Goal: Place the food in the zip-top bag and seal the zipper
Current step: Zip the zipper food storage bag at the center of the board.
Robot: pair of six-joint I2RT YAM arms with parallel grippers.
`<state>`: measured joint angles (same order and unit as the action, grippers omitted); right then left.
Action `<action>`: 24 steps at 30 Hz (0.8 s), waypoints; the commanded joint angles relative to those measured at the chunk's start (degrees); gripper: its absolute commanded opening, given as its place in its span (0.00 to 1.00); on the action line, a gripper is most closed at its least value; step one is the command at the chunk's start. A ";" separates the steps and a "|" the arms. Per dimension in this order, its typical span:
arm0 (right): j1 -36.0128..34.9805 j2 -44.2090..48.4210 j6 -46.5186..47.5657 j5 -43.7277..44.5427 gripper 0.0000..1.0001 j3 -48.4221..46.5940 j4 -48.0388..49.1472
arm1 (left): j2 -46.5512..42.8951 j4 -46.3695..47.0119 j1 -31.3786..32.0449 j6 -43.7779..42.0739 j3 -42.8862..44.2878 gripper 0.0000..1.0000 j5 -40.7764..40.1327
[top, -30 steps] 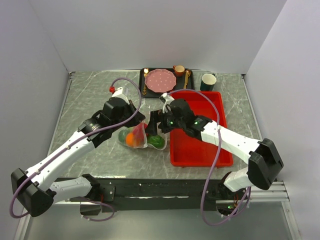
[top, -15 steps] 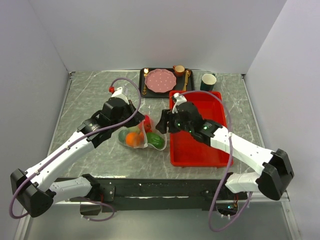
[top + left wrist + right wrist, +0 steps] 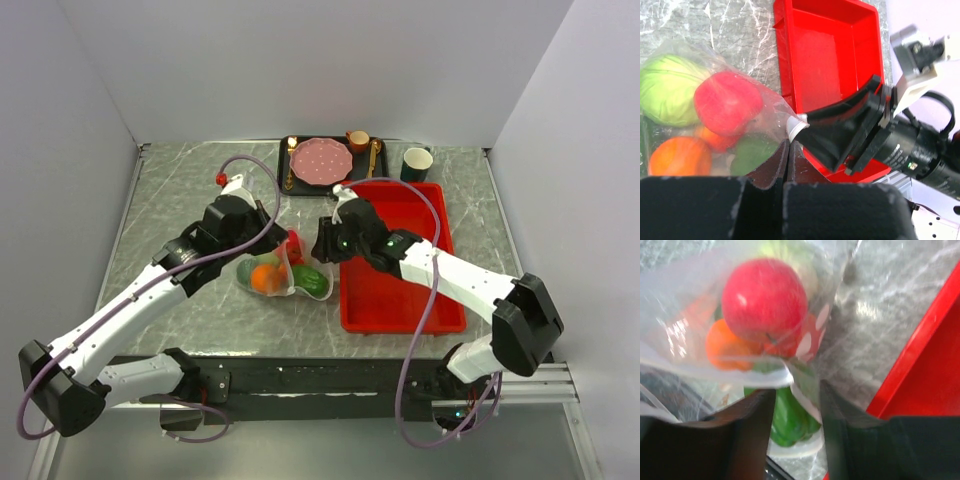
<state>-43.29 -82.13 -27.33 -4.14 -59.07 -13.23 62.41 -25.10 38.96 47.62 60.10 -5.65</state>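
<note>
I am watching the zip-top bag [image 3: 769,107] lying on the marble table [image 3: 180,190], just left of the red tray [image 3: 400,290] and between the two arms, with its mouth edge lifted toward the far side. The left gripper [image 3: 787,148] is coming in from the left and is clenching a fold of the bag's clear film, with its fingers pressed together. The right gripper [image 3: 796,392] is reaching in from the tray side. Its jaws are standing apart with the end of the white zipper [image 3: 775,375] hanging between them, and I cannot tell whether either pad is touching the strip. Through the film I am seeing the pale green cabbage [image 3: 665,90], the red apple [image 3: 727,102] and the orange [image 3: 677,155] bunched together. The green pepper [image 3: 790,422] is lying at the bag's right side, nearest the tray. At the far edge of the table, a pink plate [image 3: 320,160] and a green cup [image 3: 416,163] are sitting well apart from the bag.
</note>
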 commanded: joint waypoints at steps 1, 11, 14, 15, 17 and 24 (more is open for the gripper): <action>1.10 -1.54 2.28 -0.78 0.25 -4.47 1.02 | -1.86 1.02 -0.29 -1.12 -0.24 0.01 -0.33; 4.09 -4.09 -0.35 1.07 0.00 -5.01 2.06 | 1.91 3.48 -0.29 -4.46 -5.07 0.01 9.68; 4.70 -4.88 -1.05 2.03 0.00 -5.09 2.42 | 3.41 4.27 -0.29 -4.90 -6.74 0.01 14.59; 4.88 -5.15 -1.23 2.47 0.00 -5.09 2.60 | 3.77 4.71 -0.20 -4.99 -7.70 0.01 15.75; 5.05 -5.41 -1.58 3.17 0.00 -5.09 2.95 | 4.38 5.85 -0.20 -4.90 -8.59 0.01 18.55; 5.49 -6.47 -2.72 4.05 0.00 -5.80 2.34 | 8.07 10.26 1.55 -5.86 -9.38 0.01 26.04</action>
<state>-38.46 -88.01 -28.91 -2.24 -62.04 -13.08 68.84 -18.09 38.98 43.97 49.80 14.17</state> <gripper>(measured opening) 0.010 0.012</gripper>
